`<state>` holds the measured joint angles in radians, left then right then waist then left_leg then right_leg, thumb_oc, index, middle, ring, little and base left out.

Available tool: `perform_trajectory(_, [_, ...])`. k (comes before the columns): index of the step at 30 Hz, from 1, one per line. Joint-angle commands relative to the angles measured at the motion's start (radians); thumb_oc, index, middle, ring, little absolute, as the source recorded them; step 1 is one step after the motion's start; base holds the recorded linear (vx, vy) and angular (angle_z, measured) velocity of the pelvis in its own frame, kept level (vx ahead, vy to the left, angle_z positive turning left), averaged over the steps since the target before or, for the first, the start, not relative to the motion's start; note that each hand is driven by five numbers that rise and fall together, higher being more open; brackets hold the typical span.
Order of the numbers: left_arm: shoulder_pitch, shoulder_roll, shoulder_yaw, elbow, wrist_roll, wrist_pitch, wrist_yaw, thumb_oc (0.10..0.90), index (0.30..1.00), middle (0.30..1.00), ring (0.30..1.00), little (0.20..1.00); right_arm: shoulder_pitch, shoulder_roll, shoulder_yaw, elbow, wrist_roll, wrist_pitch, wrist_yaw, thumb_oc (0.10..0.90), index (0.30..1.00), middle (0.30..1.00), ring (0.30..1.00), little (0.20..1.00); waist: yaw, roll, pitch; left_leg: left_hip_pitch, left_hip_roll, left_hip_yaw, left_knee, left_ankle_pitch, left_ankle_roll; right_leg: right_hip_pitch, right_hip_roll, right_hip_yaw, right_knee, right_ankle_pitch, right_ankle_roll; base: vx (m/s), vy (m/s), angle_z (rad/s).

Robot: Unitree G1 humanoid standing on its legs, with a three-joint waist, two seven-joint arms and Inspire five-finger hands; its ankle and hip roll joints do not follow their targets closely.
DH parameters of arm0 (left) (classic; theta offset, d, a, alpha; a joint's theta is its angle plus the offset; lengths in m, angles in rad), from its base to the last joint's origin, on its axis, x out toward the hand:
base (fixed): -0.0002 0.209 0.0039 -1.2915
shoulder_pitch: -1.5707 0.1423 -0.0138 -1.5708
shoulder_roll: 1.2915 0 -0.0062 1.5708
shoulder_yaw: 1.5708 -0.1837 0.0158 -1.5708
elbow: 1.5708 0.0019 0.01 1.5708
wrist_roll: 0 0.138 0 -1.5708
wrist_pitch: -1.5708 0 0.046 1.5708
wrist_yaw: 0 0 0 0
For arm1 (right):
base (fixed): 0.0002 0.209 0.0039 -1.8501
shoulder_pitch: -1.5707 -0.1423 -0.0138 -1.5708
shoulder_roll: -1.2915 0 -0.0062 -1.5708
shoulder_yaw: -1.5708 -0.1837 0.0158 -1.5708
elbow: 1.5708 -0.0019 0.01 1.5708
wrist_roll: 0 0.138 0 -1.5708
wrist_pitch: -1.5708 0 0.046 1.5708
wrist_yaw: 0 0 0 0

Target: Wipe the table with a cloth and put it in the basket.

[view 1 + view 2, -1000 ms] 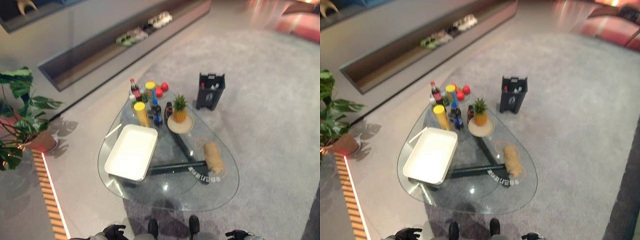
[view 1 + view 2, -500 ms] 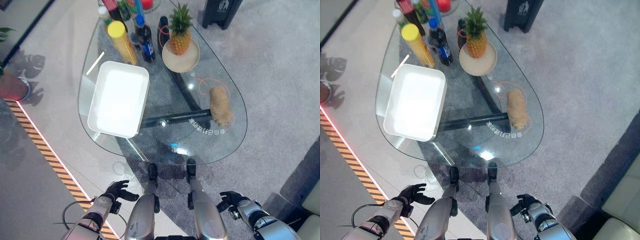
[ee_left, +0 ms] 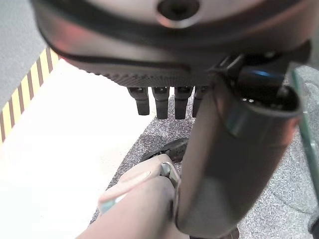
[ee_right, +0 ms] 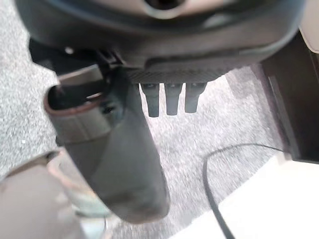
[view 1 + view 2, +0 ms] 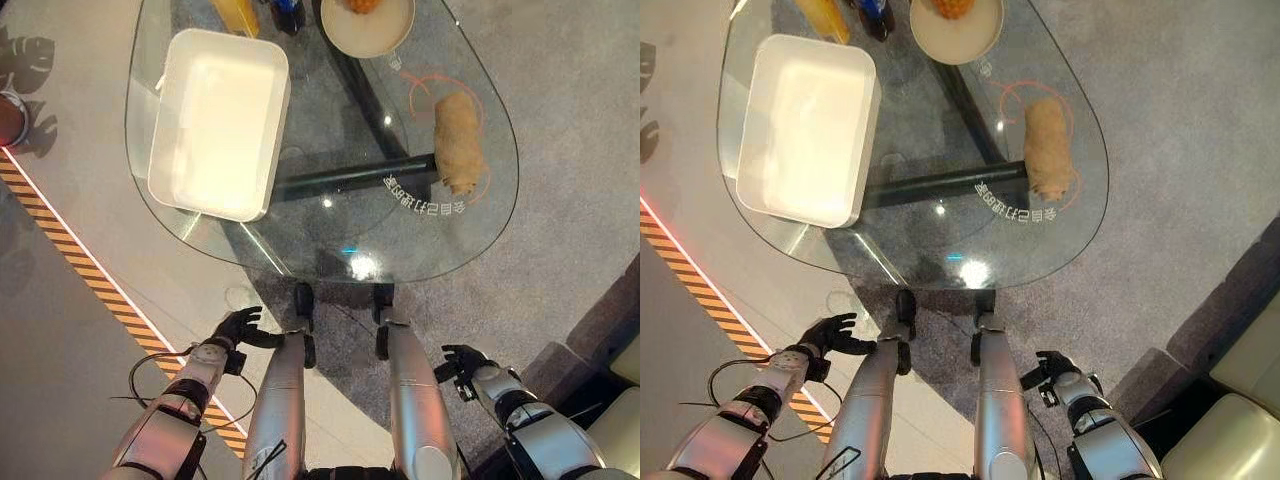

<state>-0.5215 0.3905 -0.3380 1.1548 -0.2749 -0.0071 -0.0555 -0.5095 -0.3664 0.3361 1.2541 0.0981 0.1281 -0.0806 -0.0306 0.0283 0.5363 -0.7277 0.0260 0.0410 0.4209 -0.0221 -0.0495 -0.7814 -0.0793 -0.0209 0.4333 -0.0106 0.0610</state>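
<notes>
Nearest, my left hand (image 5: 236, 327) and right hand (image 5: 462, 359) hang low with relaxed, empty fingers, ready to reach; beyond, the tan cloth (image 5: 459, 153) lies on the glass table (image 5: 300, 240), far-right of the white basket (image 5: 216, 121).

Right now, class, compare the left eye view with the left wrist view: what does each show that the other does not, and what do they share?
The left eye view adds the table with the cloth, basket and plate on it, and the open right hand. The left wrist view adds a close look along the left hand, its fingers straight and holding nothing. Shared: the left hand, the striped line on the floor and the carpet.
</notes>
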Motion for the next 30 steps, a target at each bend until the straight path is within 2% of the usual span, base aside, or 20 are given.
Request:
perform_trajectory(1, [0.103, 0.009, -0.001, 0.021, -0.001, 0.024, 0.025, 0.800, 0.900, 0.900, 0.900, 0.900, 0.069, -0.063, 0.020, -0.032, 0.051, -0.024, -0.070, 0.800, 0.900, 0.900, 0.900, 0.900, 0.001, 0.015, -0.016, -0.054, -0.049, -0.021, 0.069, -0.011, 0.023, 0.001, 0.035, -0.050, 0.077, -0.059, -0.030, 0.00, 0.000, 0.00])
perform_trajectory(11, [0.114, 0.022, 0.009, 0.036, 0.002, -0.008, 0.021, 0.800, 0.900, 0.900, 0.900, 0.900, 0.050, -0.091, -0.017, -0.032, 0.078, -0.084, -0.156, 0.800, 0.900, 0.900, 0.900, 0.900, 0.012, 0.015, -0.016, -0.078, -0.054, -0.025, 0.074, -0.009, 0.020, -0.019, 0.035, -0.060, 0.081, -0.059, -0.035, 0.00, -0.014, 0.02])
perform_trajectory(17, [0.107, 0.034, 0.019, 0.050, 0.000, -0.012, 0.029, 0.800, 0.900, 0.900, 0.900, 0.900, 0.037, -0.108, -0.024, -0.024, 0.036, -0.100, -0.197, 0.800, 0.900, 0.900, 0.900, 0.900, 0.016, 0.008, -0.016, -0.076, -0.055, -0.024, 0.069, -0.006, 0.016, -0.010, 0.038, -0.064, 0.064, -0.053, -0.037, 0.01, -0.014, 0.04])
perform_trajectory(20, [0.104, 0.043, 0.024, 0.056, -0.008, -0.012, 0.029, 0.800, 0.900, 0.900, 0.900, 0.900, 0.032, -0.122, -0.033, -0.017, 0.061, -0.117, -0.283, 0.800, 0.900, 0.900, 0.900, 0.900, 0.017, 0.006, -0.016, -0.077, -0.055, -0.024, 0.073, -0.007, 0.014, -0.010, 0.037, -0.064, 0.064, -0.051, -0.036, 0.03, -0.027, 0.08])
perform_trajectory(25, [0.119, 0.039, 0.034, 0.064, -0.032, -0.030, 0.042, 0.800, 0.900, 0.900, 0.900, 0.900, 0.020, -0.157, -0.116, -0.019, 0.161, -0.184, -0.407, 0.800, 0.900, 0.900, 0.900, 0.900, 0.019, 0.005, -0.016, -0.072, -0.052, -0.022, 0.070, -0.012, 0.017, -0.006, 0.036, -0.065, 0.062, -0.049, -0.034, 0.01, -0.004, 0.01])
perform_trajectory(30, [0.139, 0.044, 0.057, 0.080, -0.088, -0.043, 0.048, 0.800, 0.900, 0.900, 0.900, 0.900, -0.014, -0.215, -0.206, -0.048, 0.241, -0.290, -0.495, 0.800, 0.900, 0.900, 0.900, 0.900, 0.023, 0.001, -0.016, -0.062, -0.049, -0.019, 0.070, -0.020, 0.020, 0.002, 0.033, -0.070, 0.058, -0.044, -0.032, 0.02, -0.009, 0.00])
